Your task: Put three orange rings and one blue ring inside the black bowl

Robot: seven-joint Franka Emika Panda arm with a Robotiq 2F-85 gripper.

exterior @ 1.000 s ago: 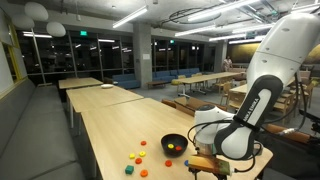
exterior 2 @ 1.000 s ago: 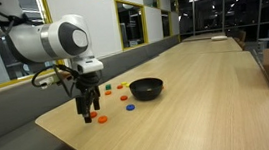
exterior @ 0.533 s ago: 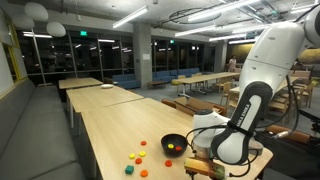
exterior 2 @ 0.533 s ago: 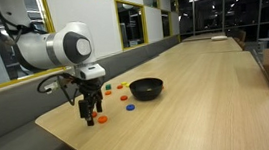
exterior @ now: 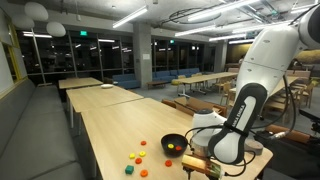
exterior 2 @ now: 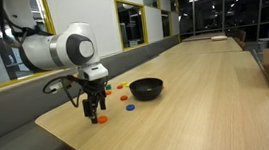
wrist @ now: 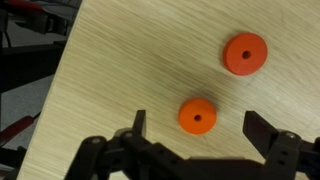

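Observation:
My gripper (wrist: 200,128) is open just above the table, with an orange ring (wrist: 197,116) lying flat between its two fingers, untouched. A second orange ring (wrist: 245,53) lies farther off. In an exterior view the gripper (exterior 2: 93,111) hangs over an orange ring (exterior 2: 101,119) near the table's end. The black bowl (exterior 2: 146,88) stands a short way beyond it, and also shows in an exterior view (exterior: 173,144) beside the arm. A blue ring (exterior 2: 131,108) lies between gripper and bowl. In the bowl are a yellow ring and an orange-red one.
More small rings lie scattered by the bowl, orange (exterior 2: 109,88) and others (exterior: 137,156), with a green block (exterior: 129,170) near the table's end. The table edge (wrist: 55,90) runs close beside the gripper. The long wooden table (exterior 2: 206,88) stretches away behind the bowl.
The gripper has shifted sideways toward the orange ring and now hangs over it. It has stayed open. The rings and bowl have not moved.

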